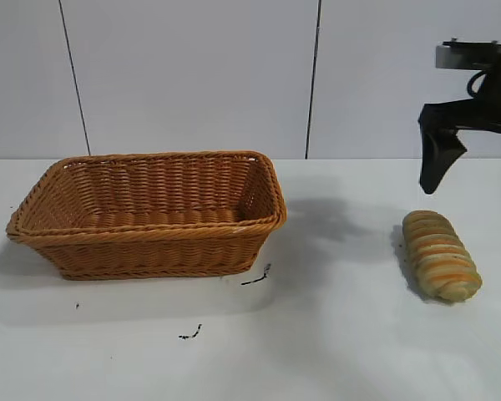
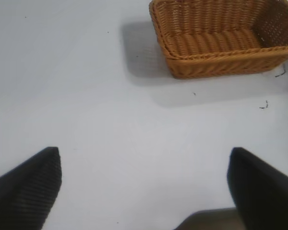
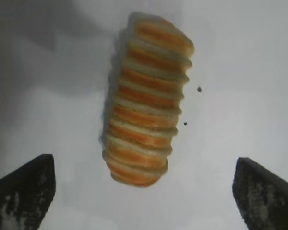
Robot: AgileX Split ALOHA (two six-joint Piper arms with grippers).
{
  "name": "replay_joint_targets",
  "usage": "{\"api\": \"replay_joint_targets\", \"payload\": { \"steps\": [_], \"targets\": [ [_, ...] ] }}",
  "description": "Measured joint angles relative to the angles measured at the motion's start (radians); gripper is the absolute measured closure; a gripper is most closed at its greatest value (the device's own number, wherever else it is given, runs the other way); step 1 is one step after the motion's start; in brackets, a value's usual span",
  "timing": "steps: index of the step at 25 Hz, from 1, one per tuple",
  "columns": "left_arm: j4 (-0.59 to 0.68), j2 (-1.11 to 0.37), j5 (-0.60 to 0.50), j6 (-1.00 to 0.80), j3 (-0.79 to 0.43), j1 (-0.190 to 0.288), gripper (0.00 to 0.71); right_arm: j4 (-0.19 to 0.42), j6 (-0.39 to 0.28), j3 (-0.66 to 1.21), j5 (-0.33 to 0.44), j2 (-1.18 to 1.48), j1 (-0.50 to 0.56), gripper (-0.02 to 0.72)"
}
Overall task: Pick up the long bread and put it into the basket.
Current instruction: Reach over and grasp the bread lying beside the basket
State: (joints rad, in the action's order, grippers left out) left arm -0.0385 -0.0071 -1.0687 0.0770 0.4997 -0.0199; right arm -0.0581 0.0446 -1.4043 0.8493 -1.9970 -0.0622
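The long bread [image 1: 439,266] lies on the white counter [image 1: 334,334], well apart from the basket [image 1: 150,213], which sits empty toward the counter's other side. The loaf rests ridged side up, its orange-brown stripes running crosswise, one end pointing back toward the wall.

It looks light and somewhat soft — likely to give under pressure rather than resist, so a hard squeeze could dent it. The ridges should offer some purchase against slipping. The sensible place to take hold is across the narrow width near the middle of its length, one finger on each long flank, so it hangs balanced instead of tipping from one end.

The right end effector [image 1: 472,171] hangs in the air above and just behind the loaf, pointing steeply down, released and spread wide — nothing between its fingers, nothing touched. In the right wrist view the loaf [image 3: 146,98] lies ahead of the two dark fingertips [image 3: 24,191], between their lines, running lengthwise away from them.

The left end effector [image 2: 144,187] is parked over bare counter, also spread and empty, with the basket [image 2: 221,62] far ahead of it.
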Motion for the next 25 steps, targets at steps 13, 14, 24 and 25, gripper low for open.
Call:
{"api": "replay_joint_targets", "payload": {
  "steps": [13, 14, 24, 25],
  "targets": [
    [0.0, 0.0, 0.0, 0.0, 0.0, 0.0, 0.018, -0.004, -0.003, -0.004, -0.059, -0.131, 0.0, 0.014],
    [0.0, 0.0, 0.0, 0.0, 0.0, 0.0, 0.018, -0.004, -0.003, -0.004, -0.063, -0.135, 0.0, 0.014],
    [0.0, 0.0, 0.0, 0.0, 0.0, 0.0, 0.018, -0.004, -0.002, -0.005, -0.058, -0.157, 0.0, 0.247],
    [0.0, 0.0, 0.0, 0.0, 0.0, 0.0, 0.018, -0.004, -0.002, -0.005, -0.055, -0.157, 0.0, 0.34]
  ]
}}
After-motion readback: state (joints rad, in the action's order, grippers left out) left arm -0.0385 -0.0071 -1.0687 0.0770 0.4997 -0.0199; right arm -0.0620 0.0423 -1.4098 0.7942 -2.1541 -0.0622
